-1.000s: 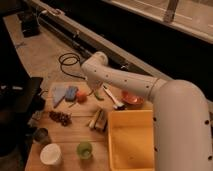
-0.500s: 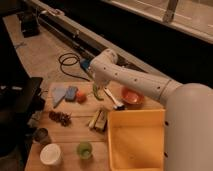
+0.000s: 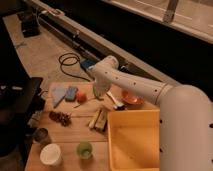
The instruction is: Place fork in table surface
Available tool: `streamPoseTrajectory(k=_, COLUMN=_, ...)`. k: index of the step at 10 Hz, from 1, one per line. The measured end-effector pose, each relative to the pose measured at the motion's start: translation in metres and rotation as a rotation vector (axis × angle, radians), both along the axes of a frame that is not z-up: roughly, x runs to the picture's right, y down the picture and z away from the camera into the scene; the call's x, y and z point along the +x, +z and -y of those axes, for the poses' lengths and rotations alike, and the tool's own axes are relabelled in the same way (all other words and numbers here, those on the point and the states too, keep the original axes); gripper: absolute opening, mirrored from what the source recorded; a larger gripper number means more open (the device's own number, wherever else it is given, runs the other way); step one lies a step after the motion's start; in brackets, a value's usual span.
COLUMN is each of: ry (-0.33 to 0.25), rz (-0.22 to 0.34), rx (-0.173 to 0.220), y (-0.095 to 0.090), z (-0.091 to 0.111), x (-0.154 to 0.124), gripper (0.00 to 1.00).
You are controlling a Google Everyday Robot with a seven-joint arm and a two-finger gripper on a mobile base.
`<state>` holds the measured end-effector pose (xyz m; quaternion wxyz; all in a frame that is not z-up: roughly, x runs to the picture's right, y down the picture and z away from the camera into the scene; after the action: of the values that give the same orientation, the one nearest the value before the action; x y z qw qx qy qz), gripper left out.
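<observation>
The table surface [image 3: 70, 132] is a light tan plank top that carries all the items. My gripper [image 3: 98, 90] hangs from the white arm [image 3: 130, 82] low over the far middle of the table, next to a dark green pepper [image 3: 101, 95] and an orange fruit [image 3: 81, 96]. I cannot pick out the fork for sure. A thin utensil hangs from the gripper, above the wood.
A big yellow tub [image 3: 132, 142] fills the near right. A white-handled utensil [image 3: 115, 100] and an orange bowl [image 3: 131, 98] sit far right. Blue cloth and sponge [image 3: 65, 93] lie far left. Tan blocks [image 3: 98, 120], a can [image 3: 42, 135], a white cup [image 3: 50, 154] and a green cup [image 3: 84, 149] are nearer.
The arm's bend has shifted slightly to the right. The gripper stays low over the far middle of the table. The items on the table have not moved.
</observation>
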<state>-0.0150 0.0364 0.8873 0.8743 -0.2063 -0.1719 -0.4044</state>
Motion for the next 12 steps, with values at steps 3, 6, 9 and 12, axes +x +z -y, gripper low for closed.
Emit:
streamPoseTrajectory(k=3, ry=0.043, rz=0.001, rx=-0.072, y=0.019, z=-0.021, x=0.006, gripper=0.31)
streamPoseTrajectory(k=6, ry=0.074, rz=0.017, rx=-0.117, y=0.034, z=-0.038, x=0.005, gripper=0.58)
streamPoseTrajectory(k=9, ry=0.083, rz=0.023, rx=-0.133, y=0.036, z=-0.042, x=0.004, gripper=0.60)
streamPoseTrajectory(k=12, ry=0.085, rz=0.022, rx=-0.133, y=0.035, z=-0.042, x=0.004, gripper=0.60)
